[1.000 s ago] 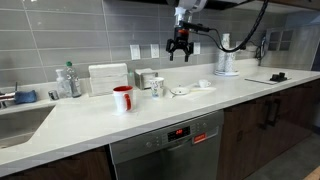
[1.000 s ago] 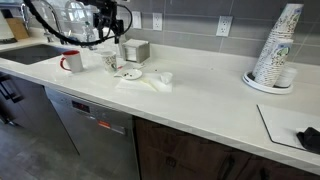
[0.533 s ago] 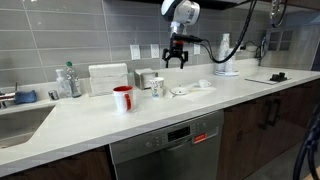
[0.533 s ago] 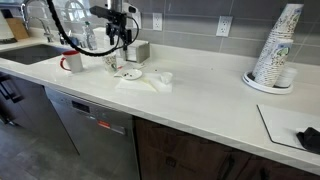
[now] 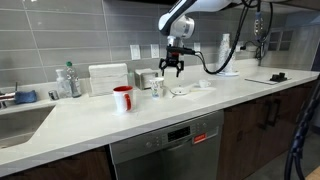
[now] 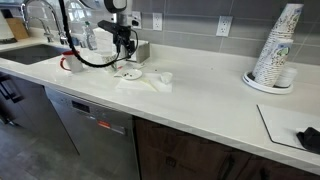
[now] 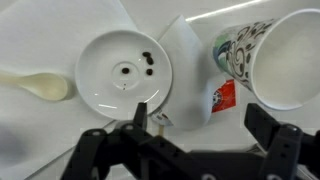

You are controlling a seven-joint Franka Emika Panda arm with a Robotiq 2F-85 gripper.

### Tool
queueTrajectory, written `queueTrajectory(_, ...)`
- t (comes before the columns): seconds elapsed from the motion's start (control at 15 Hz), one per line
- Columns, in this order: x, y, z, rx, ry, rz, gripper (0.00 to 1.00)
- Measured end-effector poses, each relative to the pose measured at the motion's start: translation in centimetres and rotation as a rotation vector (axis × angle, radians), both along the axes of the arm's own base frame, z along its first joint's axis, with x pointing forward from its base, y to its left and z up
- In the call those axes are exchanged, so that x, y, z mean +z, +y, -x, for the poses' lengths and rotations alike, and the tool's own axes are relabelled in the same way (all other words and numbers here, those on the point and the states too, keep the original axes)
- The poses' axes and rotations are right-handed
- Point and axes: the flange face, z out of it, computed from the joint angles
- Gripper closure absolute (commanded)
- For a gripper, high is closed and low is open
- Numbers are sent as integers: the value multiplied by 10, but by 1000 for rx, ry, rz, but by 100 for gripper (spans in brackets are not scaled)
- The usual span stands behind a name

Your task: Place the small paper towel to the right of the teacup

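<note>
The teacup, white with dark-greenish markings, stands on the counter; it also shows in an exterior view and at the right of the wrist view. A small crumpled white scrap, the small paper towel, lies on the far end of a flat white napkin, away from the cup; I cannot make it out in the wrist view. My gripper hangs open and empty above the counter beside the cup in both exterior views. In the wrist view its fingers straddle a white packet with a red label.
A white saucer lies next to the cup, with a pale spoon beside it. A white mug with a red handle stands further along. A box sits by the wall. A stack of paper cups stands far off.
My gripper has come down from high above the counter toward the cup and saucer, and has shifted sideways toward the cup. The things on the counter have not moved.
</note>
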Motion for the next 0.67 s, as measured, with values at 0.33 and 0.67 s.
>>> queueTrajectory(0.33,-21,8,-11,-72,-31,-12,0)
queueTrajectory(0.67,-43,12,-19,-134,-60,-15,0)
